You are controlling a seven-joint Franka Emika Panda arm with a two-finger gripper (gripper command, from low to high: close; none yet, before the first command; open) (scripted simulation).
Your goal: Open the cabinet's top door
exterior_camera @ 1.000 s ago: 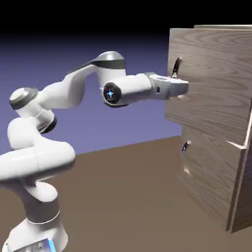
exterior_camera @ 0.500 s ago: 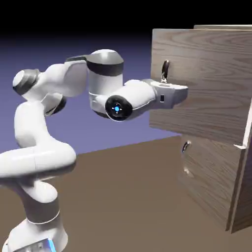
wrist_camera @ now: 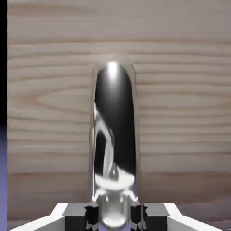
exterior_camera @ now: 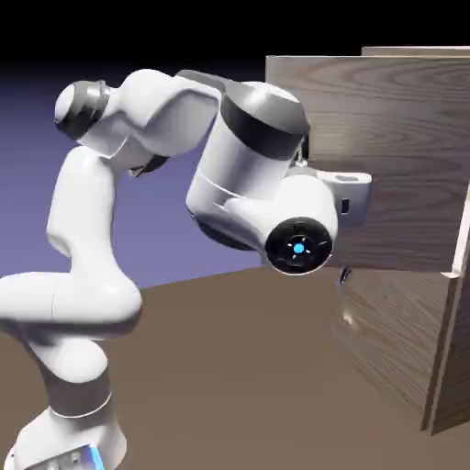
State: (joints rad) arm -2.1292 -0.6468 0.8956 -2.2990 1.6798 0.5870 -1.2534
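Cabinet stands at the exterior view's right, on the brown worktop, and its top door is open, swung out behind the fingers. In the hand view, the 2 fingers are closed on the lower part of the door handle, 1 on each side of it. The handle is shiny and dark; it goes up from between the fingers, flat wood grain around it. Below the fingers, in the exterior view, is the lower door, with its own small handle. I can read 0 labels or brands. The arm rises at the left, bends high, then comes down to the wrist, where 1 round black cap with a blue light faces the camera.
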